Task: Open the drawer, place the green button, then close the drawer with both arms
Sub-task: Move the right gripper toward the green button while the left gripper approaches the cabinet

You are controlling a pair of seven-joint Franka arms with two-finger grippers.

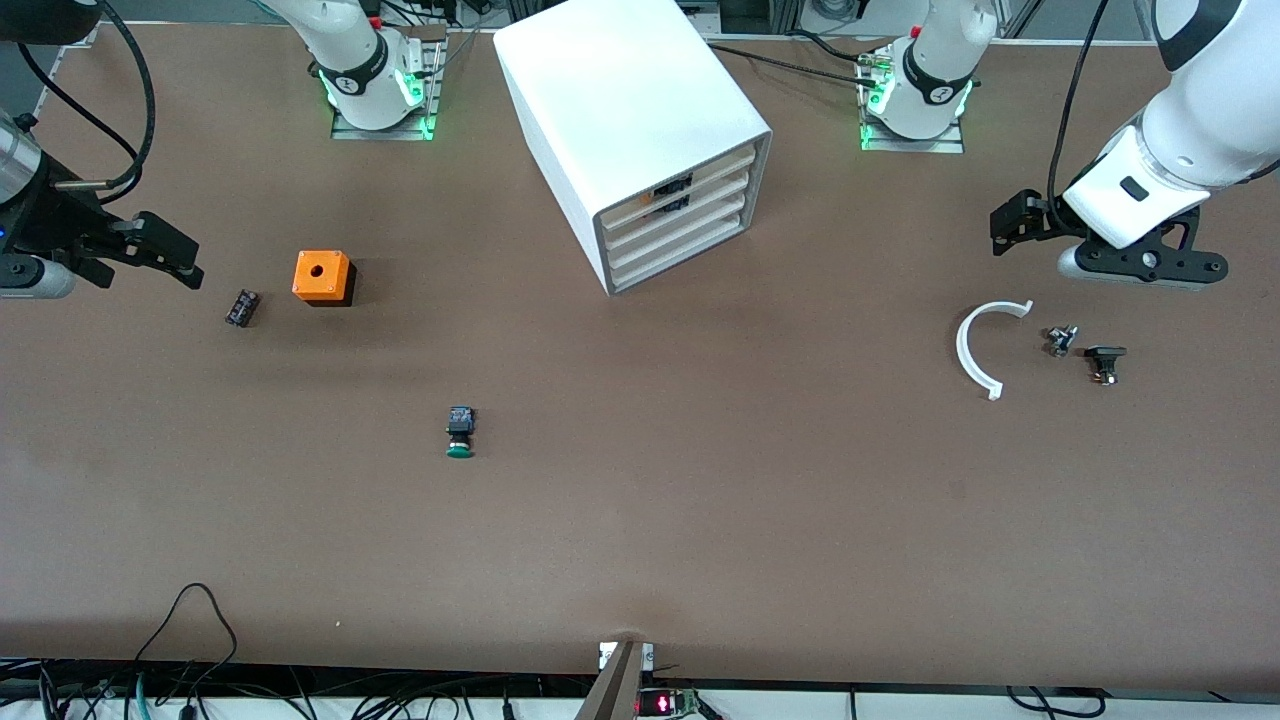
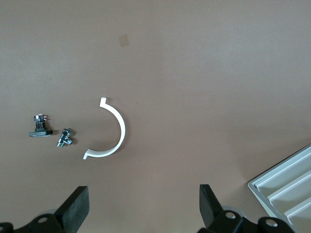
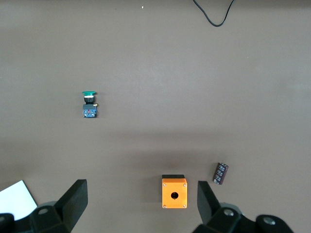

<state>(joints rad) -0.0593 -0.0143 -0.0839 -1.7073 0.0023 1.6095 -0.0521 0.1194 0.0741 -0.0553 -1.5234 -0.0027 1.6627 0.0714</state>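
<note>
Brown table [image 1: 700,520] held the button [image 1: 460,434], nearer the camera than the cabinet [image 1: 640,130], small, rigid, probably light, best pinched across its black body; left gripper [image 2: 143,206] and right gripper [image 3: 141,204] both gaped wide, empty.

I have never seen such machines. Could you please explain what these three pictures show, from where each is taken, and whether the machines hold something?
These are two white robot arms at a brown table. One picture looks down from a high camera facing them; the other two come from cameras on each arm's wrist.

The left gripper hangs open over a white curved piece and two small metal parts. The right gripper hangs open over the table's opposite end, near an orange cube and a small dark cylinder. Neither holds anything.

Between the arms' bases stands a white cabinet; its lowest drawer is closed. The green-capped button lies alone, nearer the front camera.
</note>
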